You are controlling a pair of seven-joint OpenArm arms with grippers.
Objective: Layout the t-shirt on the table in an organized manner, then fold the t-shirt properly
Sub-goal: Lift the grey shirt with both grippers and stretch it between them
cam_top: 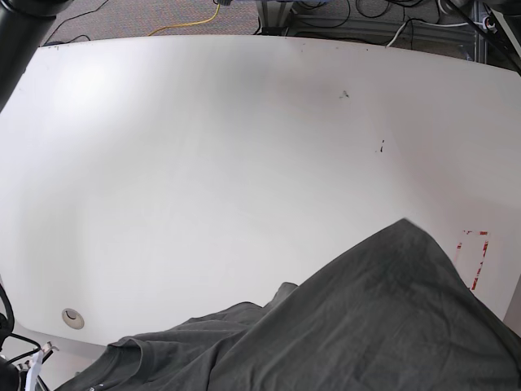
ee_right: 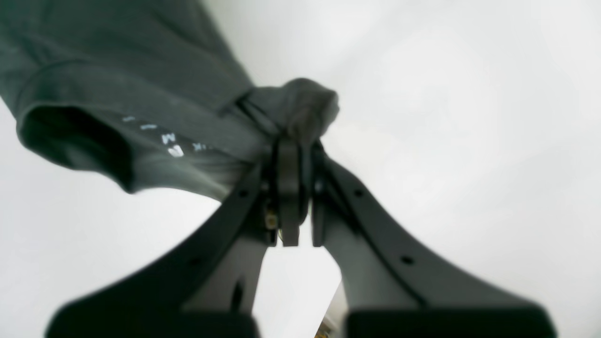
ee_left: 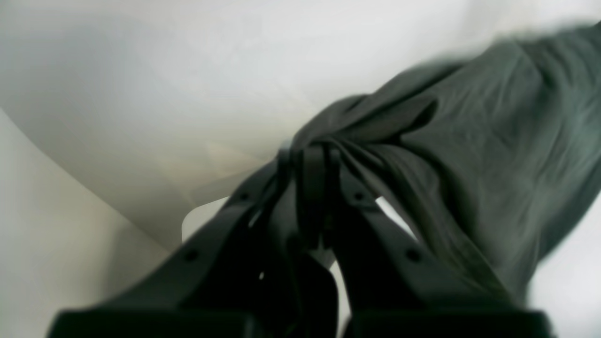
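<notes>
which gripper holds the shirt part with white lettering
The right gripper: small white letters show on the t-shirt beside its grip. The left gripper clamps plain cloth.

A lab: white table [cam_top: 203, 147], loose cables [cam_top: 183, 24], metal framing [cam_top: 281, 16].

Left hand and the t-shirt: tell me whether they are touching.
Touching. The left wrist view shows the left hand shut on a bunched fold of the t-shirt, cloth pinched between its fingertips.
</notes>
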